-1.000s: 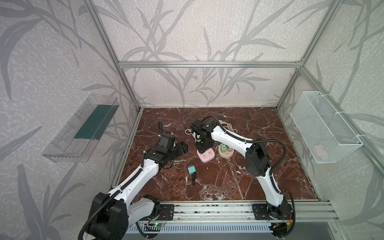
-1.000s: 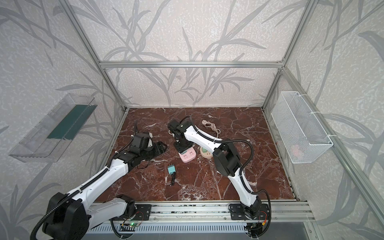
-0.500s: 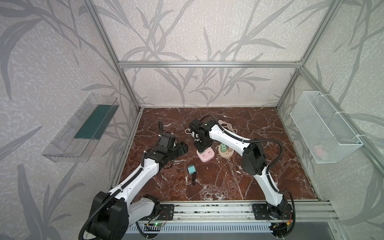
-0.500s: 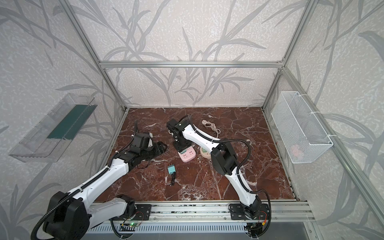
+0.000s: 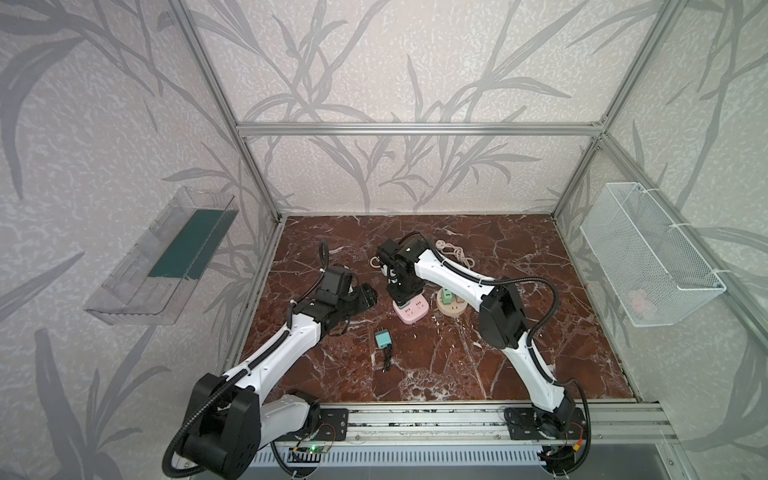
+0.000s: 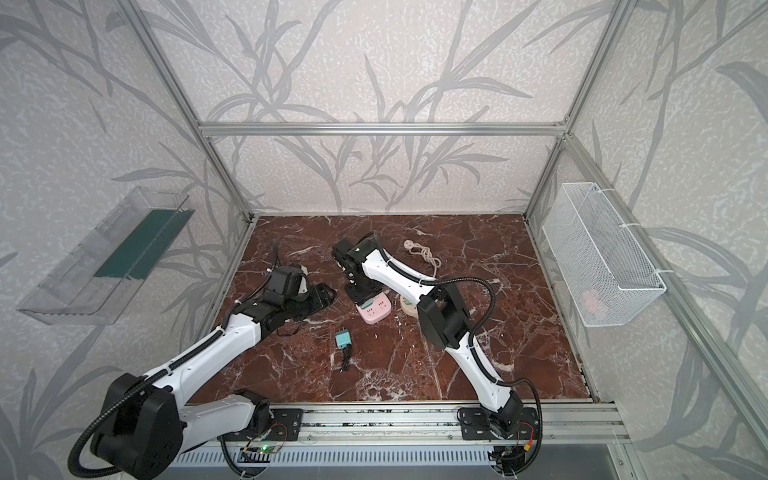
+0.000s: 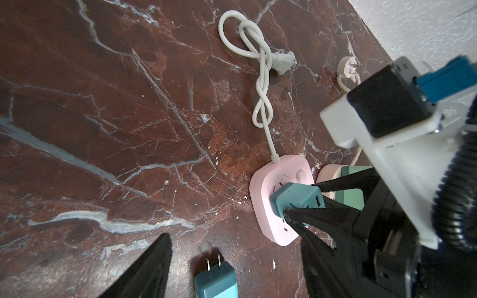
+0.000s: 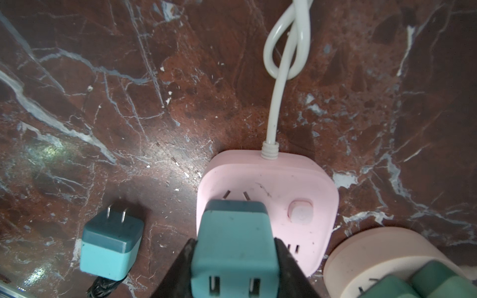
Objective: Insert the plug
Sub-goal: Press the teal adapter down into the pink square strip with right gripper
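My right gripper (image 8: pixel 233 249) is shut on a teal plug (image 8: pixel 233 245), one black finger on each side of it. The plug's front end rests against the top face of the pink power strip (image 8: pixel 271 185), and its prongs are hidden. Both top views show the right gripper (image 5: pixel 402 291) over the strip (image 5: pixel 411 311). My left gripper (image 7: pixel 235 258) stands open left of the strip (image 7: pixel 281 201), holding nothing. A second teal plug (image 7: pixel 215 281) lies loose on the floor, prongs showing. It also appears in a top view, where that plug (image 6: pixel 343 340) sits nearer the front.
A round beige socket (image 5: pixel 451 305) with green plugs in it sits right beside the pink strip. The strip's white cord (image 7: pixel 260 85) loops toward the back, near a beige cord and plug (image 5: pixel 453 251). A wire basket (image 5: pixel 648 257) and a clear shelf (image 5: pixel 166 257) hang on the side walls.
The right arm's elbow has shifted slightly left, with the gripper staying over the pink strip. The left arm has shifted slightly, and the loose plug has not moved.
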`<state>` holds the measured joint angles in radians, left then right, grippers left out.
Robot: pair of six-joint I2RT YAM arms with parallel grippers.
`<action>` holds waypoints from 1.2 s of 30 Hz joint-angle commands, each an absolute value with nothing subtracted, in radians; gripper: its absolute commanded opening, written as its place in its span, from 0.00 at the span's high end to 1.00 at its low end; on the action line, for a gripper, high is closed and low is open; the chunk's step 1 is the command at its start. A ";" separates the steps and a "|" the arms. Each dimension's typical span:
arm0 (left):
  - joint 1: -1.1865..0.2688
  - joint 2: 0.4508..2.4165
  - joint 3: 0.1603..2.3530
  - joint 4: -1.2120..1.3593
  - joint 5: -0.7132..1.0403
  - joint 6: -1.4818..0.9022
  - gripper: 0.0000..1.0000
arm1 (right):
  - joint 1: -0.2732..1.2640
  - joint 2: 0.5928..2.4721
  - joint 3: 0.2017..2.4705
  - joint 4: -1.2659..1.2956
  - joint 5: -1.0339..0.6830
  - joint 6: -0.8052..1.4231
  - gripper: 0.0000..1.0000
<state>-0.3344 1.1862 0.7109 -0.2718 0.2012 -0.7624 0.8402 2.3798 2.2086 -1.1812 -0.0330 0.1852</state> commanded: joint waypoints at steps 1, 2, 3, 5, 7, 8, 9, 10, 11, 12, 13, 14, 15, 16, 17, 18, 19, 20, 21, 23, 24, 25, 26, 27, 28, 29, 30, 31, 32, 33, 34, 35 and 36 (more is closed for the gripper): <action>-0.333 1.190 0.712 -0.259 0.202 -0.764 0.22 | 0.847 2.457 2.214 -1.245 -0.015 0.164 1.00; -0.333 1.192 0.713 -0.258 0.201 -0.764 0.22 | 0.847 2.464 2.221 -1.250 -0.015 0.162 1.00; -0.333 1.191 0.711 -0.258 0.201 -0.764 0.22 | 0.847 2.472 2.228 -1.253 -0.016 0.161 1.00; -0.333 1.192 0.709 -0.258 0.201 -0.765 0.22 | 0.847 2.487 2.239 -1.259 -0.018 0.159 1.00; -0.333 1.191 0.706 -0.256 0.200 -0.767 0.23 | 0.847 2.505 2.243 -1.259 -0.026 0.155 1.00; -0.333 1.190 0.704 -0.256 0.201 -0.767 0.22 | 0.846 2.511 2.247 -1.261 -0.029 0.154 1.00; -0.333 1.189 0.701 -0.256 0.200 -0.767 0.22 | 0.847 2.521 2.248 -1.261 -0.033 0.155 1.00; -0.333 1.189 0.701 -0.257 0.198 -0.765 0.23 | 0.846 2.531 2.250 -1.261 -0.037 0.153 1.00; -0.333 1.189 0.700 -0.256 0.197 -0.765 0.23 | 0.845 2.538 2.252 -1.261 -0.041 0.153 1.00; -0.333 1.191 0.700 -0.256 0.196 -0.764 0.22 | 0.845 2.546 2.253 -1.261 -0.044 0.153 1.00; -0.333 1.191 0.700 -0.258 0.195 -0.762 0.22 | 0.845 2.556 2.254 -1.262 -0.047 0.152 1.00; -0.333 1.191 0.701 -0.258 0.195 -0.761 0.22 | 0.844 2.561 2.255 -1.262 -0.049 0.152 1.00; -0.333 1.191 0.702 -0.258 0.195 -0.761 0.23 | 0.843 2.568 2.255 -1.261 -0.051 0.155 1.00; -0.333 1.192 0.702 -0.259 0.195 -0.759 0.23 | 0.844 2.574 2.253 -1.264 -0.052 0.154 1.00; -0.333 1.194 0.702 -0.259 0.195 -0.759 0.22 | 0.844 2.577 2.252 -1.263 -0.052 0.154 1.00; -0.333 1.193 0.703 -0.260 0.193 -0.757 0.23 | 0.842 2.579 2.249 -1.262 -0.053 0.153 1.00; -0.333 1.194 0.702 -0.260 0.193 -0.757 0.22 | 0.842 2.582 2.245 -1.260 -0.054 0.154 1.00; -0.333 1.196 0.702 -0.261 0.193 -0.756 0.22 | 0.842 2.583 2.240 -1.256 -0.054 0.154 1.00; -0.333 1.196 0.702 -0.262 0.191 -0.756 0.22 | 0.842 2.583 2.232 -1.255 -0.054 0.153 1.00; -0.333 1.197 0.702 -0.262 0.190 -0.755 0.23 | 0.841 2.581 2.220 -1.251 -0.054 0.155 1.00; -0.333 1.197 0.701 -0.263 0.191 -0.756 0.23 | 0.841 2.580 2.213 -1.246 -0.054 0.155 1.00; -0.333 1.198 0.702 -0.263 0.191 -0.756 0.23 | 0.841 2.578 2.205 -1.243 -0.054 0.155 1.00; -0.333 1.198 0.701 -0.262 0.192 -0.756 0.22 | 0.839 2.578 2.200 -1.239 -0.055 0.157 1.00; -0.333 1.198 0.701 -0.262 0.191 -0.756 0.23 | 0.839 2.574 2.191 -1.235 -0.058 0.159 1.00; -0.333 1.198 0.702 -0.262 0.191 -0.756 0.22 | 0.839 2.573 2.186 -1.234 -0.062 0.158 1.00; -0.333 1.198 0.702 -0.263 0.191 -0.756 0.23 | 0.839 2.573 2.184 -1.234 -0.064 0.156 1.00; -0.333 1.195 0.702 -0.265 0.190 -0.756 0.22 | 0.839 2.570 2.181 -1.232 -0.062 0.155 1.00; -0.333 1.192 0.702 -0.265 0.189 -0.756 0.22 | 0.839 2.567 2.178 -1.232 -0.058 0.156 1.00; -0.333 1.191 0.701 -0.267 0.190 -0.756 0.22 | 0.839 2.562 2.175 -1.230 -0.056 0.156 1.00; -0.333 1.189 0.702 -0.268 0.188 -0.756 0.22 | 0.838 2.557 2.172 -1.230 -0.054 0.157 1.00; -0.333 1.185 0.704 -0.271 0.188 -0.757 0.22 | 0.836 2.553 2.172 -1.230 -0.053 0.159 1.00; -0.333 1.184 0.705 -0.273 0.190 -0.756 0.23 | 0.836 2.547 2.172 -1.230 -0.053 0.158 1.00; -0.333 1.182 0.706 -0.277 0.188 -0.756 0.23 | 0.835 2.539 2.174 -1.229 -0.050 0.158 1.00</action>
